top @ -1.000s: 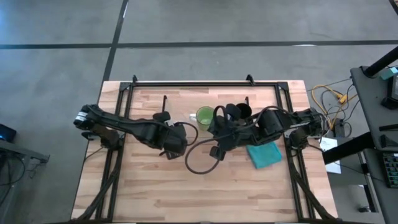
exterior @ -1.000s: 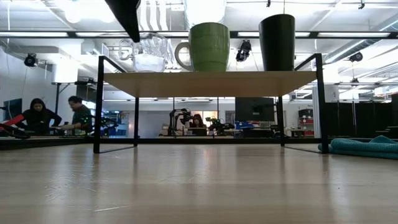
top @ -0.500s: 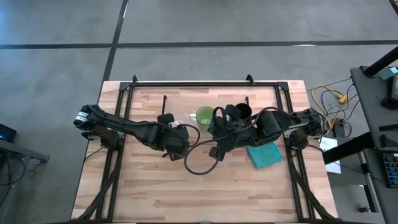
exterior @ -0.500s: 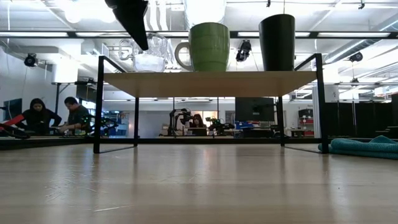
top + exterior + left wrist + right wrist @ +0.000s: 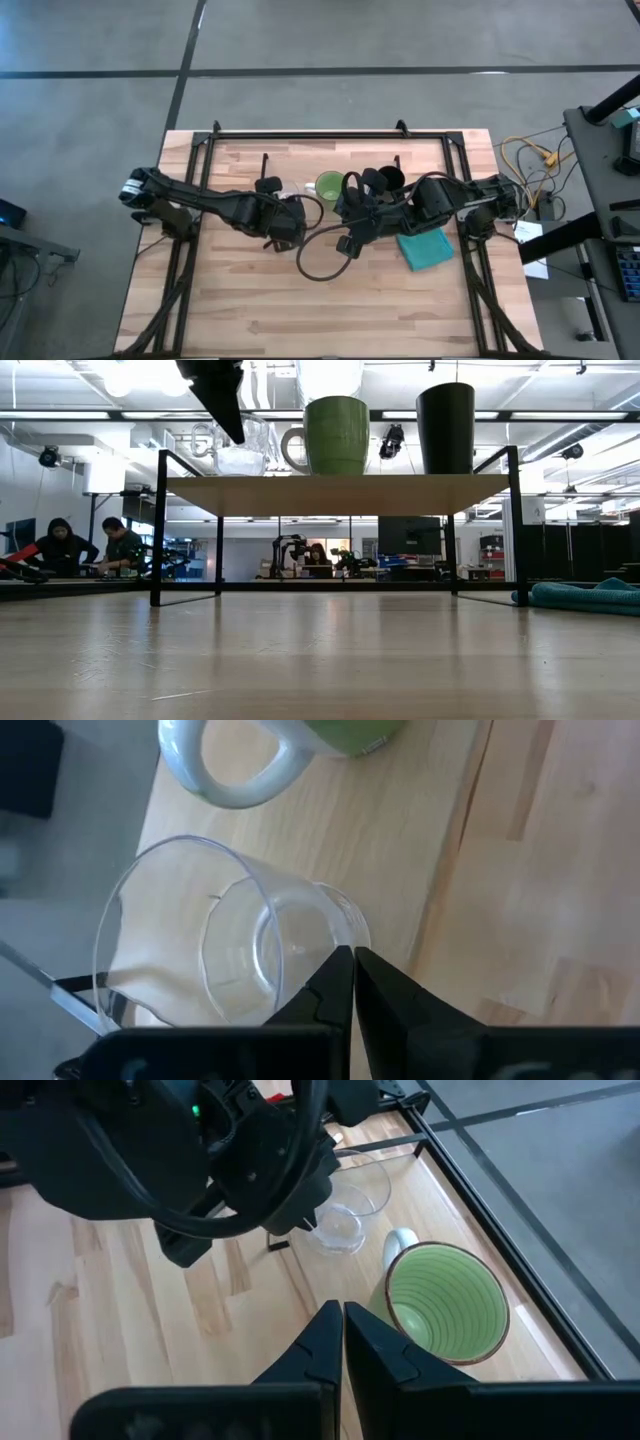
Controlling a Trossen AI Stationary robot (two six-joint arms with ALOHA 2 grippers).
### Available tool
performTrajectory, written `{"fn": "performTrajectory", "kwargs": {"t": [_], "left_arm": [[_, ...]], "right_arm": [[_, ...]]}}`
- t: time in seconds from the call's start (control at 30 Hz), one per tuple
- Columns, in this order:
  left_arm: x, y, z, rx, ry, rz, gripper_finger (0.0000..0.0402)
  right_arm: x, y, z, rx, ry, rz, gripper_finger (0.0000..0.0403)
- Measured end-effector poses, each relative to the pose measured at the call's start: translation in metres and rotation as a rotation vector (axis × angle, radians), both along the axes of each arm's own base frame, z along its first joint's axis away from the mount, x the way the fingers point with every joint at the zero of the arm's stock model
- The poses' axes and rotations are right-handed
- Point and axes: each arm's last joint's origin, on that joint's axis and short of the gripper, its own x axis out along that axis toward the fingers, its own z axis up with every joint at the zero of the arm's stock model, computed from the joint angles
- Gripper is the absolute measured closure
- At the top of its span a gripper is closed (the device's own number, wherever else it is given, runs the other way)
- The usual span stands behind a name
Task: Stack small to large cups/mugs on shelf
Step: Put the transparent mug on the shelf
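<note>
The left claw [image 5: 222, 395], clenched, has shifted rightward over the glass cup [image 5: 240, 447] on the shelf [image 5: 340, 494], beside green mug [image 5: 336, 434] and black cup [image 5: 446, 427]. The right claw [image 5: 342, 1342], also clenched, hovers near the mug; only its wrist view shows the striped interior.

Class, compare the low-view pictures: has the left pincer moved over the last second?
Yes. The left pincer has shifted rightward along the shelf, now overlapping the clear glass cup.
</note>
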Motion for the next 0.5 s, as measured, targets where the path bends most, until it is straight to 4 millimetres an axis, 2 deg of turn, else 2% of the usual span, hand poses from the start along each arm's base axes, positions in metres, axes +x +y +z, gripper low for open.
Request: {"fn": "performTrajectory", "kwargs": {"t": [0.5], "left_arm": [[0.002,0.013,0.0,0.026,0.036,-0.02,0.0402]], "right_arm": [[0.0,0.0,0.0,0.001,0.0,0.001,0.0394]]}}
